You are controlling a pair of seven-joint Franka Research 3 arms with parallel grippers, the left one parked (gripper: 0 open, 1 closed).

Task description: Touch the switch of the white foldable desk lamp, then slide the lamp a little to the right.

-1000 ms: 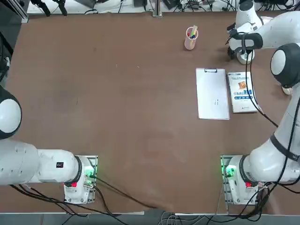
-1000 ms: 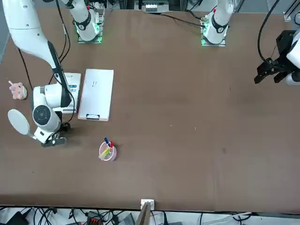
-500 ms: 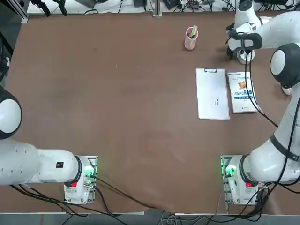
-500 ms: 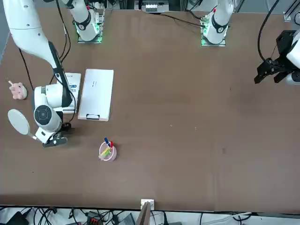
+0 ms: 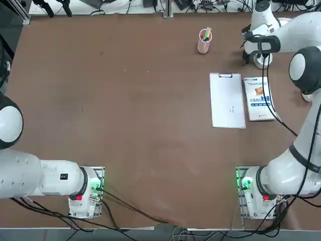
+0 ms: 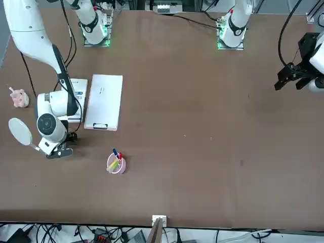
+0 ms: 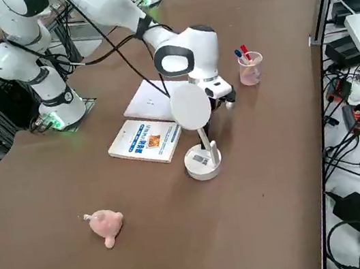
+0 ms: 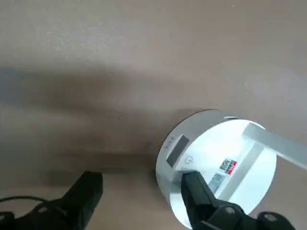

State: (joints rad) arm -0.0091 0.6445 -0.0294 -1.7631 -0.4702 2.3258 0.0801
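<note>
Across the frame the brown, matte worktop (image 5: pixel 150 115) is carrying everything. Over its upper right in the top view, the white-and-black jointed right arm (image 5: pixel 296 35) is sitting marginally further inward than a second ago, a shift so slight that it is probably fine alignment for the touch.

Below it, the white paper clipboard (image 5: pixel 228 100) and white printed box or book (image 5: pixel 256 108) are lying side by side, keeping their places. The small white foldable lamp with a disc base (image 7: pixel 203 163) and oval head is also staying put, standing near the middle of the right side view; the slide is still waiting.

The black two-fingered right end effector (image 8: pixel 142 179) is holding nothing: its fingers are standing wide apart, one overlapping the lamp's base in the wrist view. Whether it is touching, I cannot tell.

The pink cup of pens (image 5: pixel 204 41) and pink pig-like figure (image 7: pixel 106 225) are resting clear of the lamp. Smallest is the round power mark (image 8: pixel 189 160), likely the switch, lying just beside that finger; pressing unevenly could be tipping or nudging the base.
</note>
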